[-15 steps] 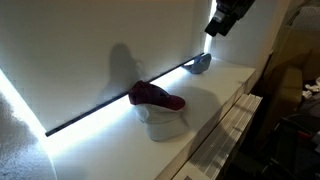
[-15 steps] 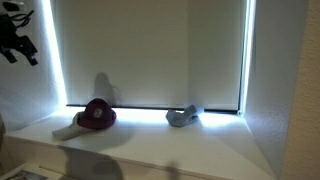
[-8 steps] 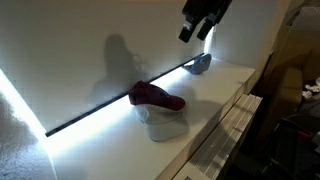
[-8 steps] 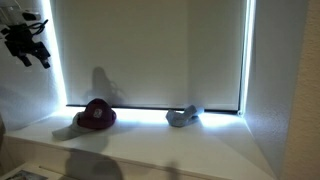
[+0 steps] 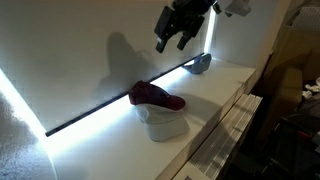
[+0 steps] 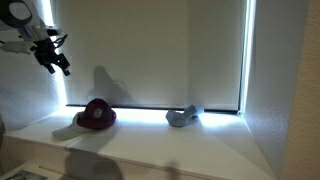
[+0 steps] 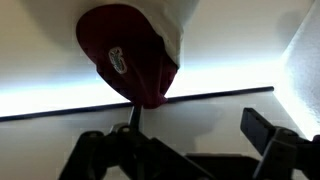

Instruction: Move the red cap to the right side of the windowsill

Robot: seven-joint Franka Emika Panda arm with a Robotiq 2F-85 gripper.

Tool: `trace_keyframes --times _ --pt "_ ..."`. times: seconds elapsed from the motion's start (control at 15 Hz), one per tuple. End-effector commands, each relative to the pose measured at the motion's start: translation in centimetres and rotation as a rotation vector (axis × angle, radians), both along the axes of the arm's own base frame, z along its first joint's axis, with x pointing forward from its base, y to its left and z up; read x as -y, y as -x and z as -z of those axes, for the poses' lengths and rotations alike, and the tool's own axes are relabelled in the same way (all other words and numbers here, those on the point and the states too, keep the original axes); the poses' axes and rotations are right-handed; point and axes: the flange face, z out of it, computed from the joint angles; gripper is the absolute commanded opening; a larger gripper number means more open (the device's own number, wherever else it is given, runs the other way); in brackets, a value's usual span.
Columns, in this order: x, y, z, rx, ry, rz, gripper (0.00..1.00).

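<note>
The red cap [image 5: 153, 96] is a maroon baseball cap lying on top of a pale grey-white cap [image 5: 166, 123] on the white windowsill [image 5: 215, 95]. It also shows in an exterior view [image 6: 97, 114] and at the top of the wrist view [image 7: 128, 60]. My gripper [image 5: 172, 40] hangs in the air well above and behind the red cap, also seen high in an exterior view [image 6: 61, 63]. Its fingers are spread apart and empty in the wrist view [image 7: 195, 135].
A blue-grey cap [image 5: 200, 63] lies farther along the sill, also in an exterior view [image 6: 183, 117]. A closed blind [image 6: 150, 50] backs the sill, with a bright light strip and dark line [image 5: 100, 112] along its base. A radiator [image 5: 228, 135] runs below the sill's front edge.
My gripper has moved through the air along the sill toward the red cap, and slightly lower. The caps have not moved.
</note>
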Motion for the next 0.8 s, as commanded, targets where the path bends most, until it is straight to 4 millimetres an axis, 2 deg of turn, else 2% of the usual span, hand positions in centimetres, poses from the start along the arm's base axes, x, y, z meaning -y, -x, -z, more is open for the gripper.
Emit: trace_keyframes --times 0.0,0.2,0.33,0.4,0.6,0.73 --pt "0.3 -2.1 3.2 -0.003 -0.01 0.059 1.0" --pt "0.7 -0.9 6.3 -0.061 -0.01 0.072 1.0" --pt "1.1 1.1 7.0 -0.104 -0.008 0.056 1.0" --pt "0.6 -0.9 6.6 -0.09 -0.009 0.065 1.0" --pt "0.5 0.4 7.2 -0.109 -0.008 0.061 1.0" --pt "0.1 -1.0 7.0 -0.036 -0.045 0.076 1.0"
